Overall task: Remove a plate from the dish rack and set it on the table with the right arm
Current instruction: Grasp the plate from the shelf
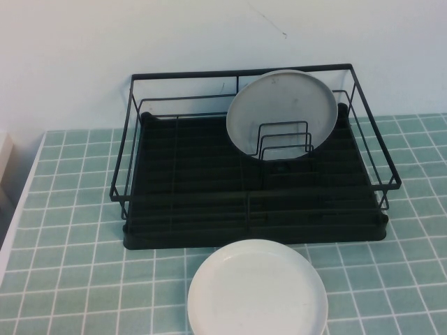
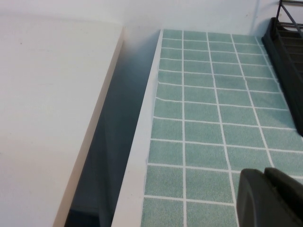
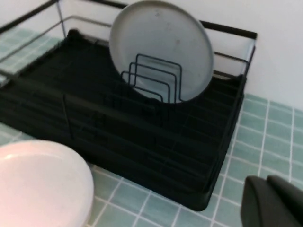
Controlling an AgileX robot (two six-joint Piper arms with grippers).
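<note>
A dull grey-white plate [image 1: 283,112] [image 3: 161,47] stands upright against the wire dividers at the back right of the black dish rack [image 1: 209,202] [image 3: 118,123]. The rack sits on the green tiled table [image 1: 63,209] [image 3: 265,132]. Neither arm shows in the high view. My right gripper [image 3: 272,201] hangs shut and empty above the tiles off the rack's front right corner, well away from the plate. My left gripper [image 2: 270,196] is shut with nothing in it, over the tiles near the table's left edge; the rack's left side [image 2: 289,56] lies beyond it.
A brighter white plate [image 1: 257,289] [image 3: 40,182] lies flat on the tiles just in front of the rack. A white wall rises behind the rack. Left of the table's white edge [image 2: 137,156] is a gap and a white surface [image 2: 47,118].
</note>
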